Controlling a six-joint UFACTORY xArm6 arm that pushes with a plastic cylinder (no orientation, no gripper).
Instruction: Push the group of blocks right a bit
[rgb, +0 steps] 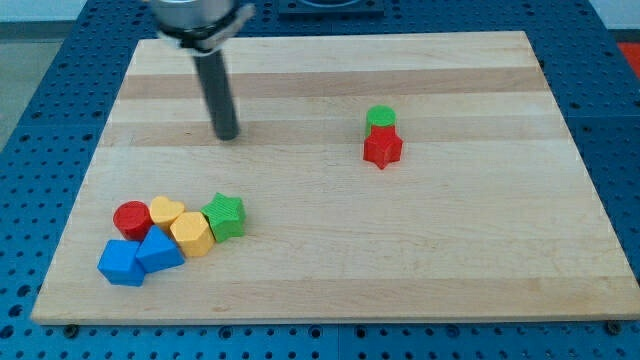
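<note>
Cluster: blue blocks (140, 257), red cylinder (130, 217), yellow blocks (182, 225), green star (225, 215) packed together, awaiting one push.
My tip (228, 135): well behind the green star, grasping nothing, touching no block.
Pair: green cylinder (380, 117) and red block (382, 148), far right of the star.

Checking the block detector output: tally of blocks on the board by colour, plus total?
Red: 2, the red cylinder and the red star
Yellow: 2, the yellow heart and the yellow hexagon
Green: 2, the green star and the green cylinder
Blue: 2, the left blue block and the right blue block
Total: 8
</note>
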